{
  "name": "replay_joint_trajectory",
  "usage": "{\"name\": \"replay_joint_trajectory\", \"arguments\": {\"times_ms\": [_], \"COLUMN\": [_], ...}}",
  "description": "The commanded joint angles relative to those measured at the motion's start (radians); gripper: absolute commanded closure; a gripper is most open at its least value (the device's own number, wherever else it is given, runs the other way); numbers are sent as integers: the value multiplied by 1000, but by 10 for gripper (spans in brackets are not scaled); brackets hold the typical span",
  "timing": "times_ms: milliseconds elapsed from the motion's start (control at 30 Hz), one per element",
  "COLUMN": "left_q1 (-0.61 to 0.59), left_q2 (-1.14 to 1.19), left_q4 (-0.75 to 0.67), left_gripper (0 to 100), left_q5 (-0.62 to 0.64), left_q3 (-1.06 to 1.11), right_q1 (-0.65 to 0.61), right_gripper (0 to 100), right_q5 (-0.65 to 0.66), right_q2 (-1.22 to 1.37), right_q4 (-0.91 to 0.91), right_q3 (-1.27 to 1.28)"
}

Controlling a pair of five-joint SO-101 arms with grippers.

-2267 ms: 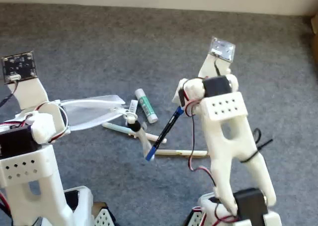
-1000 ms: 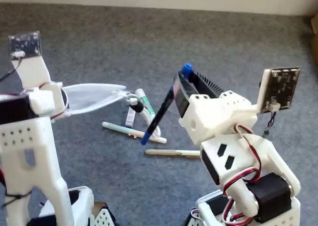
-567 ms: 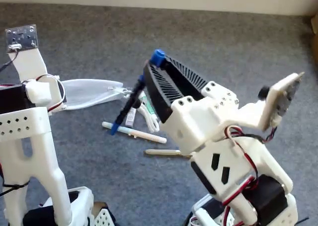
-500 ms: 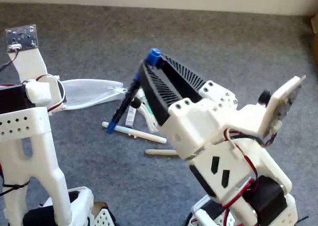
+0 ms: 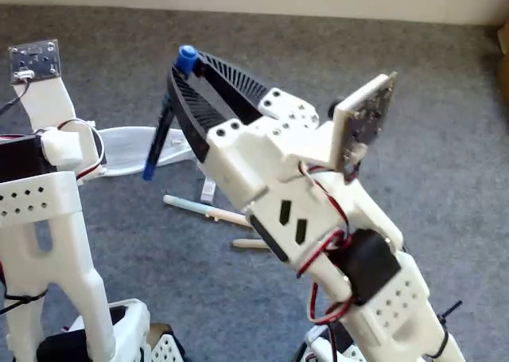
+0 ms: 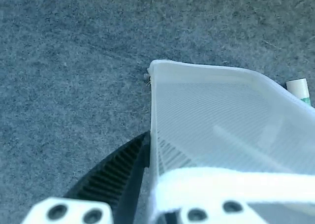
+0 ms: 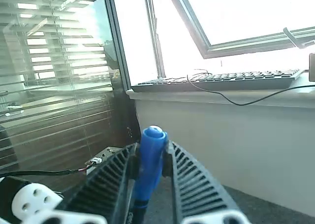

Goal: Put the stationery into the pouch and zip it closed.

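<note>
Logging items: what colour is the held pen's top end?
Blue; the pen shows best in right wrist view.

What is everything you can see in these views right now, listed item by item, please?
pouch: one, translucent white, held off the carpet by the left gripper
blue pen: one, blue, clamped in the right gripper, tip pointing down at the pouch
white pen: one, white with a pale blue end, lying on the carpet
cream pen: one, cream, on the carpet, partly hidden by the right arm
small white item: one, white, on the carpet just above the white pen
tube: one, white and green, beside the pouch's far edge
carpet: one, grey, under everything
left gripper: one, black, shut on the pouch
right gripper: one, black, shut on the blue pen
</note>
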Motion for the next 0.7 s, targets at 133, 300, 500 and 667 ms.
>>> {"name": "replay_joint_trajectory", "arguments": {"times_ms": [133, 300, 500, 667], "left_q1": [25, 25, 25, 25], "left_q2": [25, 25, 25, 28], "left_q4": [0, 0, -2, -3], "left_gripper": [994, 994, 994, 994], "left_q5": [12, 12, 12, 12], "left_q3": [-1, -1, -1, -1], "right_q1": [-4, -2, -2, -4], "right_gripper": [994, 994, 994, 994], "right_q5": [15, 17, 74, 213], "right_q2": [65, 120, 139, 131], "right_q4": [-130, -185, -344, -559], "right_q3": [-4, 8, 131, 309]}}
